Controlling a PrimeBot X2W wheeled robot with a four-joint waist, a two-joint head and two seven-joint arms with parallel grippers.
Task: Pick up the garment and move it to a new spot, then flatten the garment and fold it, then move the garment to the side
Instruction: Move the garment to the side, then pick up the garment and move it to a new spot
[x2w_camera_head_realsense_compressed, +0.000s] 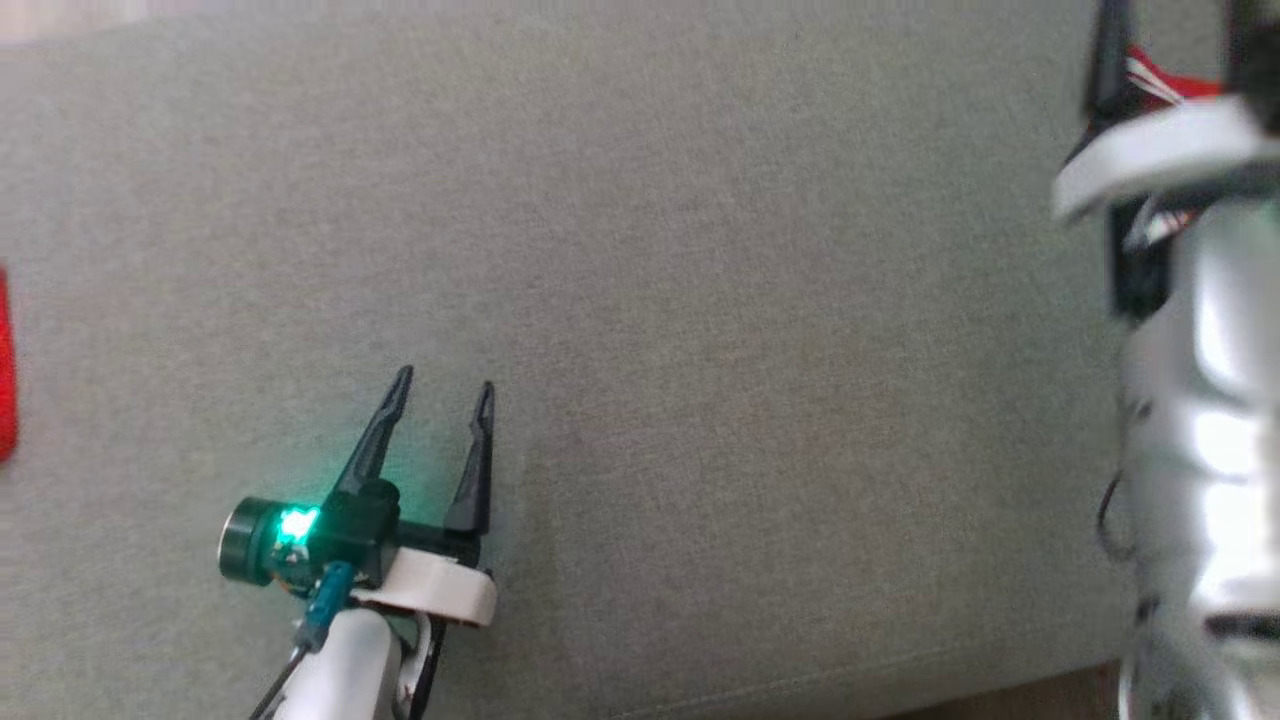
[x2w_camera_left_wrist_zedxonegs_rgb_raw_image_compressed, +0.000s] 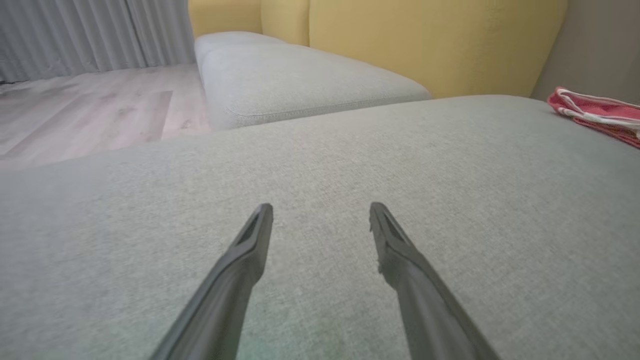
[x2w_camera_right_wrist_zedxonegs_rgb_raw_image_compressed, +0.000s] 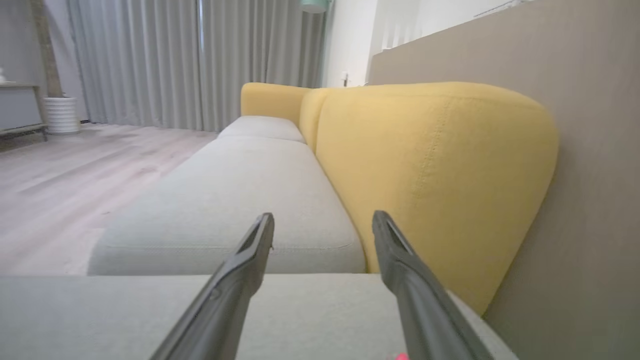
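Beside the right gripper (x2w_camera_right_wrist_zedxonegs_rgb_raw_image_compressed: 322, 220), at the grey fabric sofa cushion's (x2w_camera_head_realsense_compressed: 700, 300) edge, lies the folded red white-trimmed garment (x2w_camera_left_wrist_zedxonegs_rgb_raw_image_compressed: 600, 112), apparently set aside; that gripper's fingers, like the left gripper's (x2w_camera_head_realsense_compressed: 445, 380), stand apart, empty.

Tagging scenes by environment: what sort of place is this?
Probably a home living room: a grey sofa with yellow back cushions, long grey curtains and a wood-look floor.

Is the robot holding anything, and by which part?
Nothing: the left end effector and right end effector are open and empty; the garment lies on the cushion.
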